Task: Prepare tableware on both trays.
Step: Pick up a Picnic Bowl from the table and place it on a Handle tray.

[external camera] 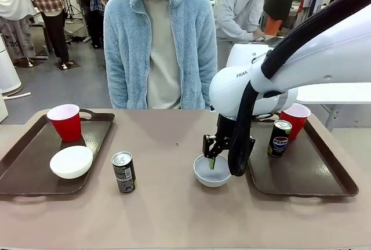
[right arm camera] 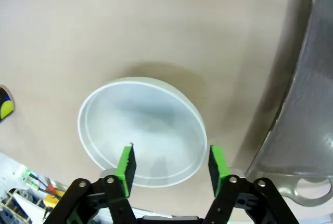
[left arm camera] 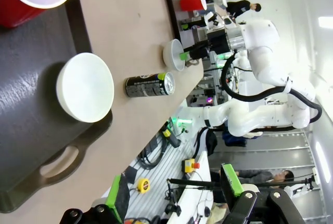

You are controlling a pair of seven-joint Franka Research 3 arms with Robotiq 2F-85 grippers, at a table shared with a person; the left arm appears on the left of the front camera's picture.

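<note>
My right gripper (external camera: 212, 158) reaches down onto a white bowl (external camera: 211, 171) on the bare table between the trays. In the right wrist view the jaws (right arm camera: 170, 162) stand open astride the bowl's (right arm camera: 140, 125) near rim, one pad inside and one outside. The right tray (external camera: 301, 176) carries a Pepsi can (external camera: 280, 138) and a red cup (external camera: 295, 119). On the left tray (external camera: 23, 166) stand a red cup (external camera: 65, 122) and a second white bowl (external camera: 71, 162). A dark can (external camera: 123, 172) stands on the table beside that tray. My left gripper (left arm camera: 171, 198) hangs open, held up off to the side, not over the left tray's bowl (left arm camera: 85, 87).
A person in a light blue fleece stands at the table's far edge, hands out of sight. The right tray's rim and cut-out handle (right arm camera: 307, 130) lie close to the bowl. Bare tabletop (external camera: 168, 140) stretches between the trays.
</note>
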